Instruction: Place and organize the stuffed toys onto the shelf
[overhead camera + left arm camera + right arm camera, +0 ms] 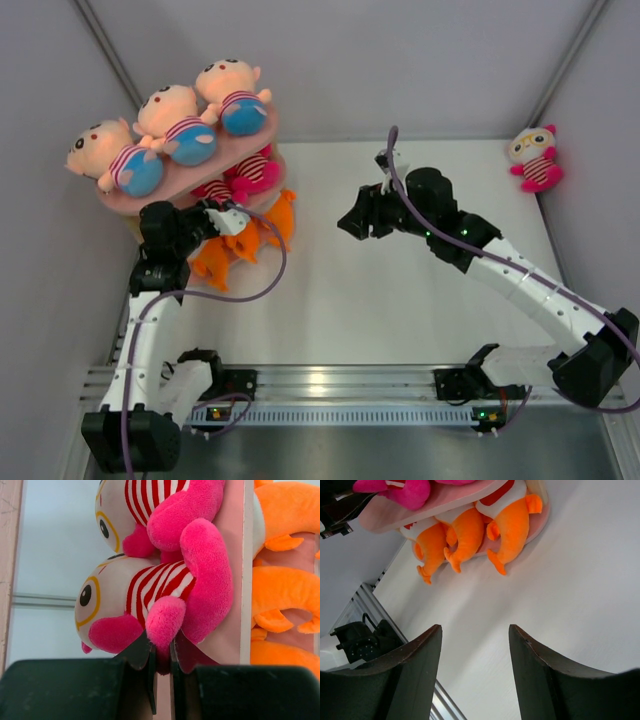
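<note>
At the upper left, the shelf (185, 183) ran its long axis from lower left to upper right. Three boy dolls (170, 115) lay in a row on its top board, heads toward the upper left. Two white dolls (245, 175) sat on the middle board. The left pincer (162, 655) was clamped on a pink foot of the nearer white doll (135, 595), whose head pointed away from the board. Mid-frame, the right pincer (475, 645) hung spread and empty. The last white doll (535, 158) sat on the worktop (400, 300) at the upper right, head toward the frame's top. By my reckoning eight were shelved and one remained.
</note>
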